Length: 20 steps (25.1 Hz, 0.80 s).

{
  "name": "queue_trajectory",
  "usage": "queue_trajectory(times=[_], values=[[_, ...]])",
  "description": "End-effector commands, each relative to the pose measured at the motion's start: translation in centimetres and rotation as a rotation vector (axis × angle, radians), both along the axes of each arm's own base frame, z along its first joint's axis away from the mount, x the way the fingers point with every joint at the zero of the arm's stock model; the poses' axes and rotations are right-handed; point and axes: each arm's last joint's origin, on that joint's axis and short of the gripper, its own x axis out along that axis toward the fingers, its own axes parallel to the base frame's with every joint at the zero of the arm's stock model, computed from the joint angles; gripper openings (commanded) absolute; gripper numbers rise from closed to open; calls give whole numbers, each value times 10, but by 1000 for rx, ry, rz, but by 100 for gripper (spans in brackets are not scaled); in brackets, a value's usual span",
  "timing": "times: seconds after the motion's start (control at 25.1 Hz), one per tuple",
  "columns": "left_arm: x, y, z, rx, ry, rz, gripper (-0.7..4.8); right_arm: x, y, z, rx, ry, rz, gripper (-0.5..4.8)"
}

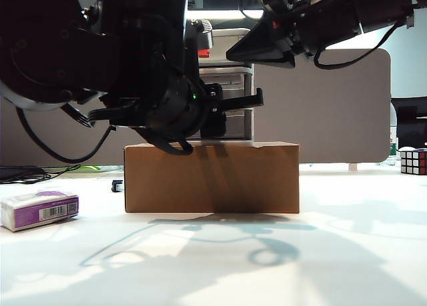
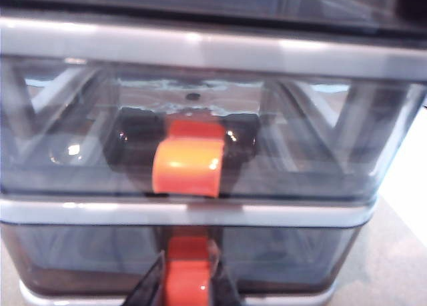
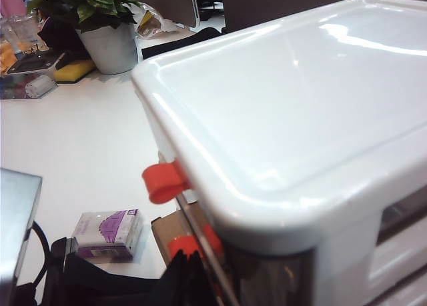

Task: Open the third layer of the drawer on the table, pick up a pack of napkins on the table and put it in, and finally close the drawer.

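Note:
The drawer point(image 2: 200, 49) fills the left wrist view, a grey frame with smoky trays. My left gripper point(image 2: 188, 287) is closing on the red-orange handle point(image 2: 188, 279) of the third layer point(image 2: 87, 259), one dark finger on each side. The middle tray's handle point(image 2: 188, 163) is above it. In the exterior view the drawer point(image 1: 233, 86) stands on a brown cardboard box point(image 1: 211, 177), with my left arm point(image 1: 160, 99) in front of it. My right gripper point(image 3: 193, 271) is shut and empty, hovering in front of the drawer's upper right corner. The purple and white pack of napkins point(image 1: 40, 209) lies on the table point(image 1: 347, 253) at the far left.
A Rubik's cube point(image 1: 413, 161) sits at the table's far right edge. A grey partition point(image 1: 333, 106) stands behind the box. The right wrist view shows a potted plant point(image 3: 110, 46) and clutter at the table's far side, and the pack of napkins point(image 3: 107, 234) beside the box point(image 3: 167, 227).

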Motion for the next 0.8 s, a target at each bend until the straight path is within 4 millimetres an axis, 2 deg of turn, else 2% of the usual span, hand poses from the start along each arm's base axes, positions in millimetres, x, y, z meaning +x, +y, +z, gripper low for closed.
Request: queue_trajectory(times=[0.04,0.08,0.48,0.8], values=[[1,0,0,-2,-1,2,9,3,2,5,10,-29,5,-6],[1,0,0,-1,0,2,-7,3,2,5,10,-29,5,-6],[0,-1,-1,-35,18,-1,-6,4,2,6,9,-37,-2,-6],[-19,-15,-2,-22,16,-4,-6,4,2,5,4,-39,-29,-6]])
